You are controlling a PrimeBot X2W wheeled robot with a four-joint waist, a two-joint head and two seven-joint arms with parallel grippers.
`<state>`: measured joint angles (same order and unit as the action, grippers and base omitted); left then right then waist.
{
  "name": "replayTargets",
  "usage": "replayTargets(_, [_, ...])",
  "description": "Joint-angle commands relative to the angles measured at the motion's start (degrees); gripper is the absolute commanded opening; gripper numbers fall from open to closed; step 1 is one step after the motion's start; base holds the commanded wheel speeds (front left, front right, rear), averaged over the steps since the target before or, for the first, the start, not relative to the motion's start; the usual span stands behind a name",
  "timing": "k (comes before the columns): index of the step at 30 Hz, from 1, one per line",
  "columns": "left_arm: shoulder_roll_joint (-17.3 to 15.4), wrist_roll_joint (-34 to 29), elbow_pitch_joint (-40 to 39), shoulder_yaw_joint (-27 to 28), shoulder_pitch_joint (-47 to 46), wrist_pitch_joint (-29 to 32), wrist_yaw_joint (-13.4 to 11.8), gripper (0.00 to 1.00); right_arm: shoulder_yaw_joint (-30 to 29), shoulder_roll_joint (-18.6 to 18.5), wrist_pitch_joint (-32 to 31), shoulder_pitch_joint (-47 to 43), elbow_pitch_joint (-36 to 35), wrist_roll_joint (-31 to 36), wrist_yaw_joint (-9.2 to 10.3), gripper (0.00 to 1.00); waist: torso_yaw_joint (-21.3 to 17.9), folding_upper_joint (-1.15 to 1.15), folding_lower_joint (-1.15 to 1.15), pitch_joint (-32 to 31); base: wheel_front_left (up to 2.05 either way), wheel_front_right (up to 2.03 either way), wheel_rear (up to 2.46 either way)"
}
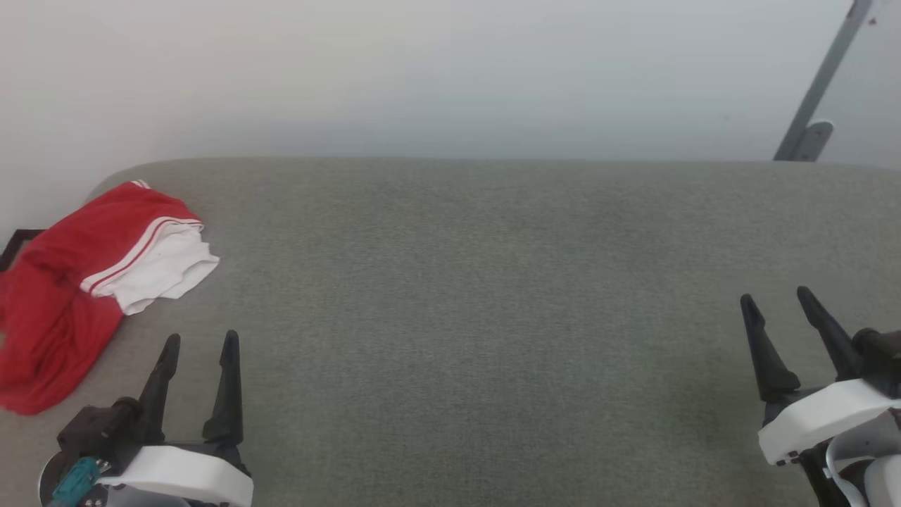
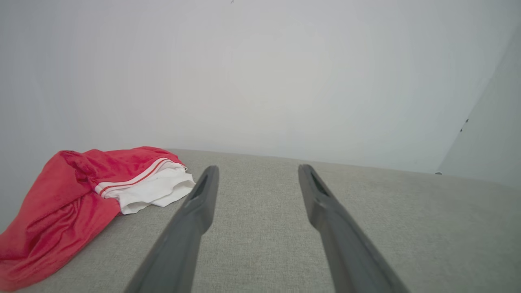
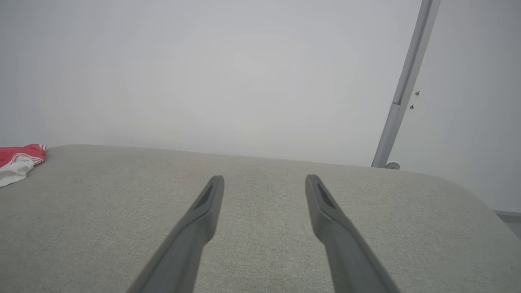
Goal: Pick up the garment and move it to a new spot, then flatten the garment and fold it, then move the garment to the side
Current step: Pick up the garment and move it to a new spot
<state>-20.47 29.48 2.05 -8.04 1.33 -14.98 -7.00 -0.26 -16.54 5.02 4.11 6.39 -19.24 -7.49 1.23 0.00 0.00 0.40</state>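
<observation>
At your far left, the garment [image 1: 77,296] lay bunched on the left end of the grey cushioned surface [image 1: 457,317]. Its red cloth reached the surface's left edge, and its white lining and striped hem band were turned toward the middle. A dark frame corner [image 1: 13,243] poked out beside it at the picture's edge. Just right of the garment and nearer you, your left gripper [image 1: 202,336] hovered with its fingers spread wide, gripping nothing and not touching the cloth; only grey upholstery lay between them. Across the surface, well apart from the garment, your right gripper [image 1: 774,296] was likewise spread wide and held nothing. Beyond it a grey metal post [image 1: 820,84] slanted up the pale wall [image 1: 422,70], with its foot behind the surface's back edge. Your left wrist view brought the garment [image 2: 61,203] close, left of the left gripper [image 2: 258,169], and showed creases in the red cloth and the layered white lining that the head view blurred. Your right wrist view caught a sliver of the garment [image 3: 18,160] at its left edge, the right gripper [image 3: 264,179] over plain upholstery, two small fittings beside the post [image 3: 407,81], and the surface's rounded right corner.
</observation>
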Motion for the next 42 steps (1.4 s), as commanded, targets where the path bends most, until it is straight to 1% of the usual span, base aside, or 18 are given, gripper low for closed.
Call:
replayTargets(1, [-0.4, 1.0, 0.6, 0.0, 0.0, -0.3, 1.0, 1.0, 0.4, -0.1, 0.0, -0.3, -0.2, -0.2, 0.0, 1.0, 0.9, 0.0, 0.0, -0.5, 0.0, 0.0, 0.0])
replayTargets(6, [-2.1, 1.2, 1.9, 0.0, -0.5, -0.1, 2.9, 1.0, 1.6, -0.4, -0.3, -0.7, -0.2, -0.6, 0.0, 1.0, 3.6, 0.0, 0.0, -1.5, 0.0, 0.0, 0.0])
replayTargets(11, [-3.1, 1.4, 2.5, 0.4, -0.8, 0.4, 3.1, 1.0, 3.6, -0.5, -0.3, -0.6, 0.2, -1.2, 0.0, 1.0, 7.5, 0.0, 0.0, -2.6, 0.0, 0.0, 0.0])
replayTargets(18, [-4.5, 2.0, 2.2, 1.7, -0.7, 1.1, 2.2, 1.0, 6.9, -0.6, -0.1, 0.4, 0.5, -2.2, 0.0, 1.0, 13.6, 0.0, 0.0, -3.8, 0.0, 0.0, 0.0])
replayTargets(19, [-4.5, 2.0, 2.2, 1.7, -0.7, 1.1, 2.2, 1.0, 6.9, -0.6, -0.1, 0.4, 0.5, -2.2, 0.0, 1.0, 13.6, 0.0, 0.0, -3.8, 0.0, 0.0, 0.0])
replayTargets(24, [-5.6, 2.0, 1.0, 2.9, 0.6, 1.8, 0.9, 1.0, 9.4, -0.4, 0.3, 1.4, 1.2, -3.0, 0.01, 1.0, 17.6, 0.0, 0.0, -4.4, 0.0, 0.0, 0.0])
replayTargets(31, [-6.1, 2.1, -0.4, 3.5, 1.8, 2.7, -0.5, 1.0, 11.9, -0.2, 0.8, 2.8, 2.4, -3.9, 0.01, 1.0, 22.5, 0.0, 0.0, -5.0, 0.0, 0.0, 0.0])
replayTargets(36, [-5.7, 2.8, -0.8, 4.0, 1.9, 3.1, -1.4, 1.0, 12.6, -0.1, 1.1, 3.3, 2.9, -4.4, 0.01, 1.0, 24.8, 0.0, 0.0, -5.1, 0.0, 0.0, 0.0])
replayTargets(42, [-5.1, 3.5, -1.5, 4.5, 1.7, 2.7, -2.4, 1.0, 13.0, -0.5, 1.2, 4.5, 3.2, -4.6, 0.01, 1.0, 25.6, 0.0, 0.0, -3.8, 0.0, 0.0, 0.0])
